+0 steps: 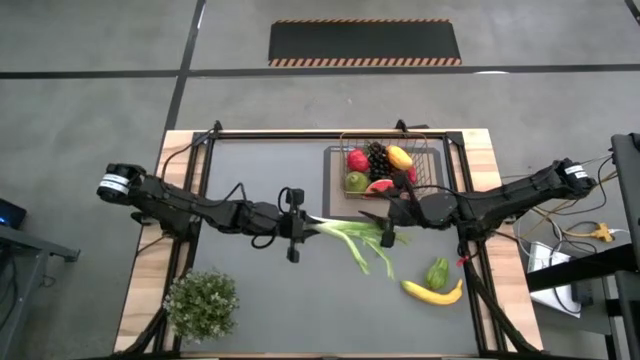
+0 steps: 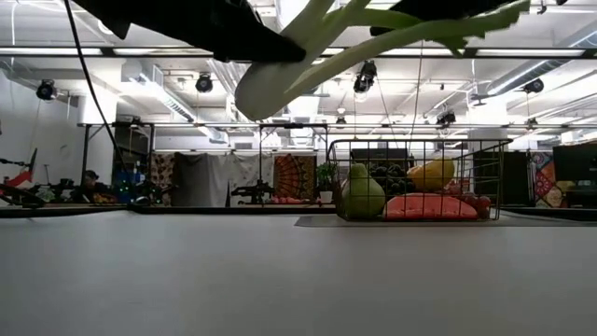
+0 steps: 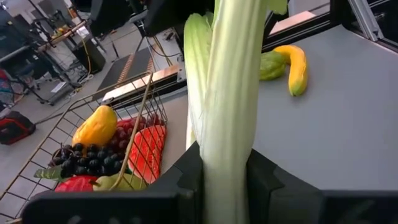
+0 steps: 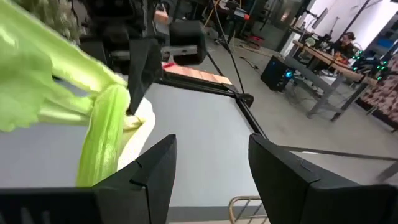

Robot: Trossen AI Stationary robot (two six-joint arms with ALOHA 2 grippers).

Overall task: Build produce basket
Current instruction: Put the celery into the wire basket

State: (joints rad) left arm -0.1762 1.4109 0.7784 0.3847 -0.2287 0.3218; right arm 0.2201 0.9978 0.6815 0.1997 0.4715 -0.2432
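We are seeing the left pincer (image 1: 300,228) pinching the leek (image 1: 352,237) at its white end, holding it above the counter (image 1: 270,290) mid-frame; the right pincer (image 1: 385,216) is hanging spread beside its leaves. The basket (image 1: 432,150) is sitting upper right, the banana (image 1: 432,292) lower right.

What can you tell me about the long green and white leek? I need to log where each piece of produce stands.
The long toy leek, of glossy plastic by its look, has a pale white stalk that runs into light green leaves fanning out at the far end. It is off the table, roughly level, in front of the dark wire basket and outside it. The left gripper is shut on its white stalk. The right gripper is at the leafy end, fingers apart in its wrist view, the stalk beside them.
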